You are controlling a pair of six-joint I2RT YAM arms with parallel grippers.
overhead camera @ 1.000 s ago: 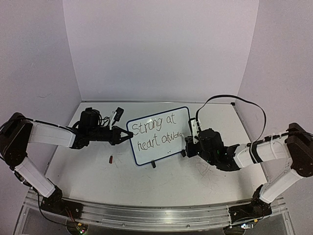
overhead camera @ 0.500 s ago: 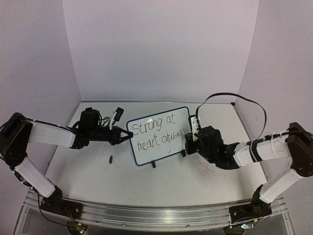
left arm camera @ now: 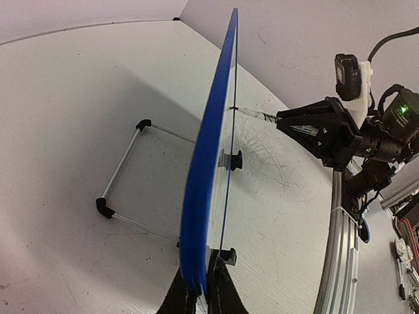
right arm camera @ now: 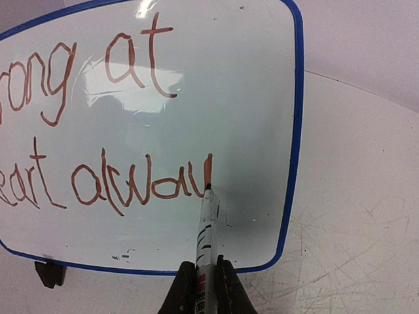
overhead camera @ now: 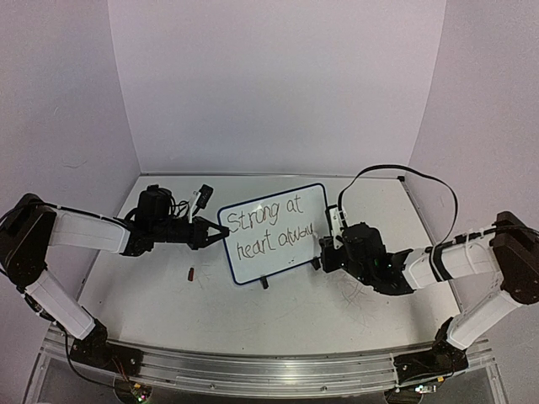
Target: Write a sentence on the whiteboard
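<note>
Two arms share this job, and the right one does the writing. The right gripper [right arm camera: 203, 288] is clenched on a marker [right arm camera: 205, 229] that runs straight out from between its fingers. Its long axis points square at the face of the whiteboard [overhead camera: 274, 234], and the felt tip presses on the surface at the end of the lower line. The board stands upright near the middle of the table [overhead camera: 210, 311] on its black clip feet [overhead camera: 264, 284], wide side running left to right. The left gripper [overhead camera: 219, 236] is clamped tight on the left blue rim, and its wrist view shows the board edge-on. The sentence [overhead camera: 269, 225] reads "Strong at" on top and "heart alwa" below, and the tip sits on a short upright stroke that I take for the start of the y. Now the relation that matters: the blank board lies to the right of the tip, a narrow strip between it and the blue rim. So the pen has to travel rightward, toward the right arm's own side, and the strokes must stay small if the last letters are to fit. Push too hard and the board could rock back against the left arm's pinch. That arm is nearer the far end of the board, and I judge its part is bracing only.
</note>
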